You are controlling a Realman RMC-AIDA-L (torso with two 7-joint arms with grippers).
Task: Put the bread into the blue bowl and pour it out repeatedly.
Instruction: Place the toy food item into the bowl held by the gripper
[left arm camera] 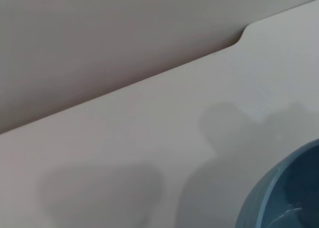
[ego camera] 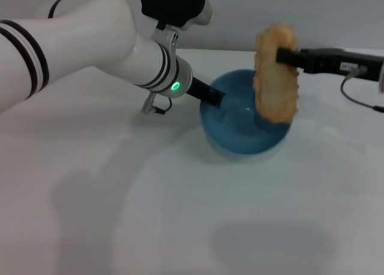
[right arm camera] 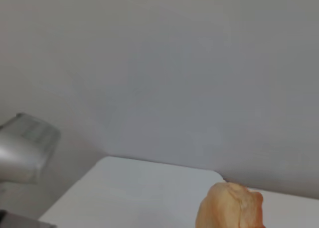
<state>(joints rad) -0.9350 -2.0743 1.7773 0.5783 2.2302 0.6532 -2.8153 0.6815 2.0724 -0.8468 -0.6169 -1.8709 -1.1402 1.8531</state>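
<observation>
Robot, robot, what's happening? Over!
Right pincer shut on bread, hanging upright over blue bowl. Left pincer shut, tips inside bowl. Nothing blocking.

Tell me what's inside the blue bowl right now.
Nothing visible inside the blue bowl but the left gripper's tips. The bread hangs upright above it, held by the right gripper; it hides part of the far inner wall. The left gripper is shut.

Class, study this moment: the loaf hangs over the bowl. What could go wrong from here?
The right gripper pinches the bread only near its upper end, so the loaf hanging on end might swing or slip. Released there, it could catch the blue bowl rim and tumble out. The left gripper is shut with its tips inside the bowl; a jolt could tip it.
</observation>
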